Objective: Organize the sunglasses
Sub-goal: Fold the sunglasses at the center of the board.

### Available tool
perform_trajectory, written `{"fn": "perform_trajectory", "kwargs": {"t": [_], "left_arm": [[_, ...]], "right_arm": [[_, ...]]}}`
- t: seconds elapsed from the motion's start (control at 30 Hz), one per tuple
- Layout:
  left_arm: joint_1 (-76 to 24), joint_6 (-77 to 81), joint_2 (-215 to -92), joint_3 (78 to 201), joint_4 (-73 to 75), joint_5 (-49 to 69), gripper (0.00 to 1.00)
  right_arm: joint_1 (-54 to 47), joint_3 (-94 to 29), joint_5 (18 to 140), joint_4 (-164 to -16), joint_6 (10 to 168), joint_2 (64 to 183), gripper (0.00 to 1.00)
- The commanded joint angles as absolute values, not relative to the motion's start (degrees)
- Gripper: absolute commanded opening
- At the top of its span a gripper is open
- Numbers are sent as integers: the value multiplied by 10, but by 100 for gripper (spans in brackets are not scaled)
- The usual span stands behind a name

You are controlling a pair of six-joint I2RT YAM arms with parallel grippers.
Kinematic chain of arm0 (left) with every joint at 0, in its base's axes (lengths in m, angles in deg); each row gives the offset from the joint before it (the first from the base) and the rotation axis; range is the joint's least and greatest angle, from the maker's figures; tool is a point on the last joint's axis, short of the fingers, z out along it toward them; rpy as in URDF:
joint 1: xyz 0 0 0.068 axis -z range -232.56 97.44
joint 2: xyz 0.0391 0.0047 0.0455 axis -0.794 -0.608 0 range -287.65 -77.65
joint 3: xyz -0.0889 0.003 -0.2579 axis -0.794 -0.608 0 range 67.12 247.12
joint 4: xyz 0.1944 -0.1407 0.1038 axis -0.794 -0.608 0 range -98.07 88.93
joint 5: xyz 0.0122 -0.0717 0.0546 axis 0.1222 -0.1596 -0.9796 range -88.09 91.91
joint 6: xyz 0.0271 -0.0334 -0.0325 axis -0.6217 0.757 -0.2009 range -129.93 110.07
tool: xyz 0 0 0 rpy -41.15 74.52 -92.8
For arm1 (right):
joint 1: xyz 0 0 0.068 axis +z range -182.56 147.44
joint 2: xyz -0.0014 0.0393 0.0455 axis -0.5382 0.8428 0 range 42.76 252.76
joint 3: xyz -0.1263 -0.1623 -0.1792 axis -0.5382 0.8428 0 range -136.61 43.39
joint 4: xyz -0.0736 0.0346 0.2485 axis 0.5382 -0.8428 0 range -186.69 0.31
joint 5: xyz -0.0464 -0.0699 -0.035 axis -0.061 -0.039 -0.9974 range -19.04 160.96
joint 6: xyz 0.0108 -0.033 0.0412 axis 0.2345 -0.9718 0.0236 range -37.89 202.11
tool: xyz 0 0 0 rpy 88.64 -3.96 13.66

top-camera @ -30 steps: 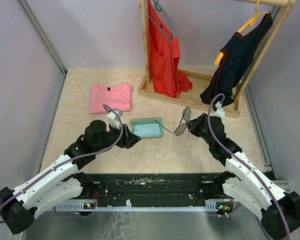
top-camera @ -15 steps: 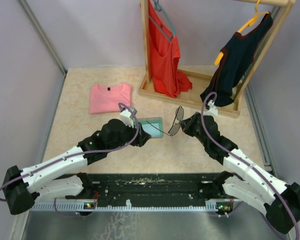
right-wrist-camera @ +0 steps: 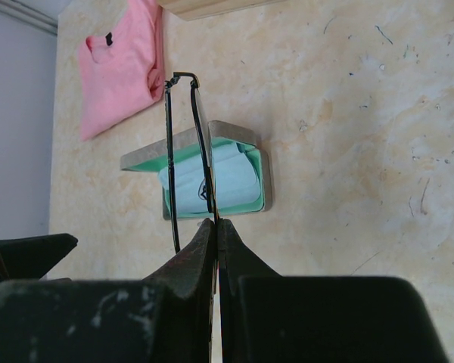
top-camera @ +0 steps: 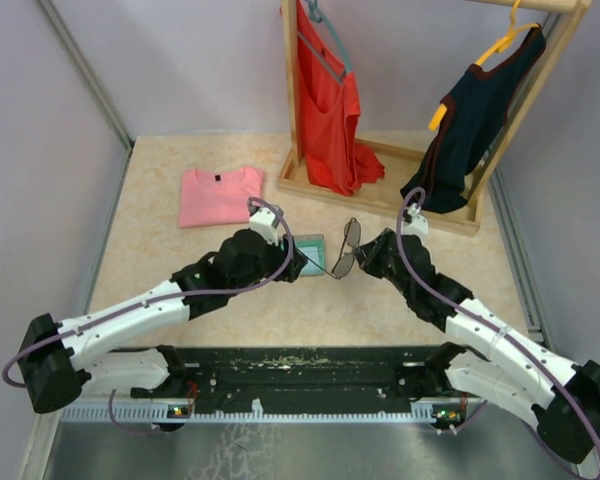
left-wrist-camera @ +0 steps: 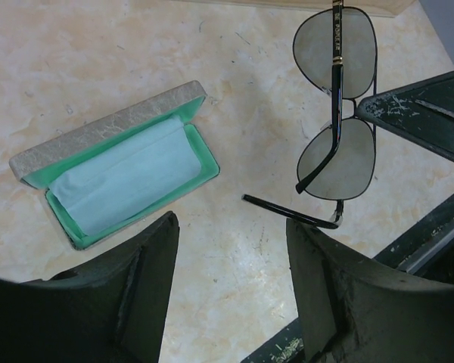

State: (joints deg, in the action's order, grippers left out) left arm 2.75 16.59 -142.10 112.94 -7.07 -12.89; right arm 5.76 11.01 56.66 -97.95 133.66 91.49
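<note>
The sunglasses [top-camera: 344,249] [left-wrist-camera: 337,160] [right-wrist-camera: 203,151], thin dark wire frames with grey lenses, hang above the table just right of the open case. My right gripper [top-camera: 366,256] [right-wrist-camera: 216,223] is shut on their frame near the bridge. One arm is folded across the lenses and the other sticks out toward the left gripper. The grey case [top-camera: 309,243] [left-wrist-camera: 98,133] [right-wrist-camera: 234,132] lies open, with green lining and a light blue cloth [left-wrist-camera: 121,180] inside. My left gripper [top-camera: 298,264] [left-wrist-camera: 231,223] is open over bare table beside the case, a short way from the free arm.
A folded pink shirt [top-camera: 220,194] lies at the back left. A wooden clothes rack [top-camera: 385,192] stands at the back right with a red top [top-camera: 325,100] and a dark top [top-camera: 470,120] on hangers. A black strip [top-camera: 310,365] runs along the near edge.
My left arm has reached forward and right until its gripper is beside the case. My right gripper has carried the sunglasses left, toward the case.
</note>
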Motion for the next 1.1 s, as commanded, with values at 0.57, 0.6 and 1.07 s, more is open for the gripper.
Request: {"fn": "perform_trajectory", "kwargs": {"t": [0.57, 0.6, 1.07], "left_arm": [[50, 97, -1533, 1222, -81, -173, 66], [51, 95, -1539, 1224, -81, -174, 65], [59, 91, -1510, 1253, -82, -161, 67]], "right_arm": [[125, 52, 518, -972, 1311, 961, 0], [125, 51, 519, -972, 1310, 961, 0], [128, 63, 491, -980, 1312, 948, 0]]}}
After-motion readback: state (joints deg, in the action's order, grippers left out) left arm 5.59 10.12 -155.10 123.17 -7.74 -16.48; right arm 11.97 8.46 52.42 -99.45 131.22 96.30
